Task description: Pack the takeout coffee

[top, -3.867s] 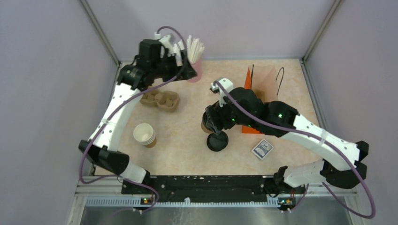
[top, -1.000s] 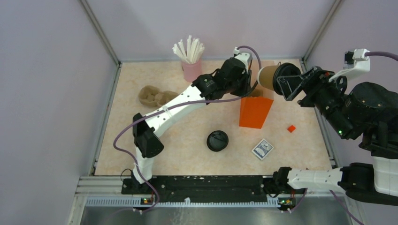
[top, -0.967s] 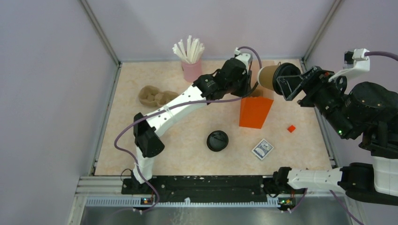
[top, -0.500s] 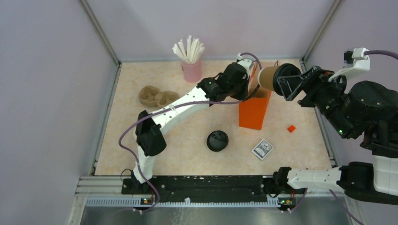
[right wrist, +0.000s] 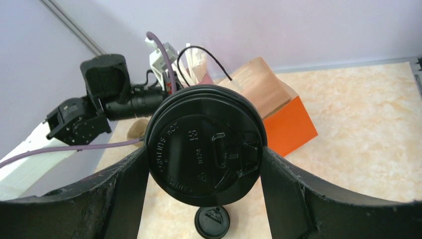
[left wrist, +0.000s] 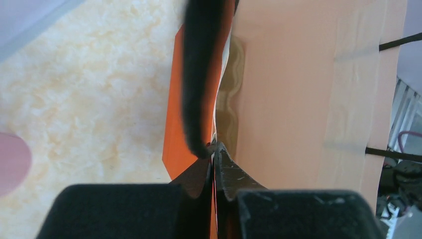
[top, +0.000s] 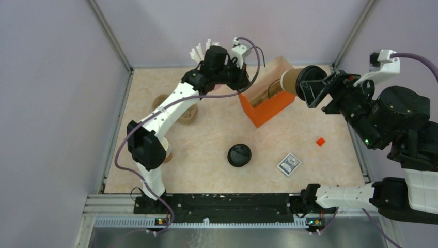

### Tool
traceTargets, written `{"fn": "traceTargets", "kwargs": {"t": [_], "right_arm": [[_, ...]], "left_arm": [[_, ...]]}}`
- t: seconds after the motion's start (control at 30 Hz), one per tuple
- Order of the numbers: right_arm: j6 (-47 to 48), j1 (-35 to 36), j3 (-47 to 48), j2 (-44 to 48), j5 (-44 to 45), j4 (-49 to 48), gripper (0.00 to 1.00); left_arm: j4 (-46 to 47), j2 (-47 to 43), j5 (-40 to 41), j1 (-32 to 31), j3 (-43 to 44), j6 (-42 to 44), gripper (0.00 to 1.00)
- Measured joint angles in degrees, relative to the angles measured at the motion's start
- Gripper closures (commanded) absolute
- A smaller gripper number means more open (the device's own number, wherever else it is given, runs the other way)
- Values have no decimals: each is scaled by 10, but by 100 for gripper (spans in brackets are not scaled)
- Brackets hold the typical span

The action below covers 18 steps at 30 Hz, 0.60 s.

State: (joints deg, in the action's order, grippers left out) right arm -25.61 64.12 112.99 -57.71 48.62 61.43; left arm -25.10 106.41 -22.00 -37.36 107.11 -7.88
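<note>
The takeout coffee (top: 290, 82), a brown paper cup with a black sip lid (right wrist: 204, 144), hangs on its side in the air at the back right. My right gripper (top: 311, 86) is shut on it, one finger on each side of the lid. Its base points at the mouth of the orange bag (top: 268, 107). The bag is tipped, its kraft-coloured inside (left wrist: 298, 99) facing the cup. My left gripper (left wrist: 215, 152) is shut on the bag's rim, next to a black handle (left wrist: 199, 74). In the top view it (top: 240, 76) is at the bag's left edge.
A loose black lid (top: 239, 155) lies mid-table. A small card packet (top: 288, 164) and a red bit (top: 321, 141) lie to the right. White straws (top: 199, 51), a pulp cup carrier (top: 188, 114) and a lidless cup (top: 166, 153) are partly hidden behind the left arm.
My left gripper has shut on the bag's rim and pulled it back and left, tipping the bag from upright with its mouth toward the cup. The right gripper with the coffee shifted slightly left.
</note>
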Motion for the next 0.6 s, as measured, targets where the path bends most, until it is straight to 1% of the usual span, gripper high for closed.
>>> {"fn": "traceTargets", "kwargs": {"t": [0.07, 0.17, 0.27, 0.37, 0.53, 0.57, 0.6], "right_arm": [[13, 0, 12, -16, -1, -7, 37], [28, 0, 15, -33, -1, -9, 37], [38, 0, 21, -47, -1, -8, 37], [45, 0, 35, -60, -3, -7, 37], [46, 0, 46, -71, -7, -6, 37], [46, 0, 46, -71, -7, -6, 37], [46, 0, 46, -72, -7, -6, 37]], "left_arm": [[-12, 0, -29, 17, 18, 35, 94], [-54, 4, -71, 22, 67, 83, 92], [-90, 18, -121, 20, 133, 120, 87], [-106, 13, -150, 19, 132, 147, 85], [-149, 14, -143, 23, 100, 182, 85], [-155, 15, -144, 24, 97, 184, 82], [-160, 17, -144, 24, 96, 186, 77]]}}
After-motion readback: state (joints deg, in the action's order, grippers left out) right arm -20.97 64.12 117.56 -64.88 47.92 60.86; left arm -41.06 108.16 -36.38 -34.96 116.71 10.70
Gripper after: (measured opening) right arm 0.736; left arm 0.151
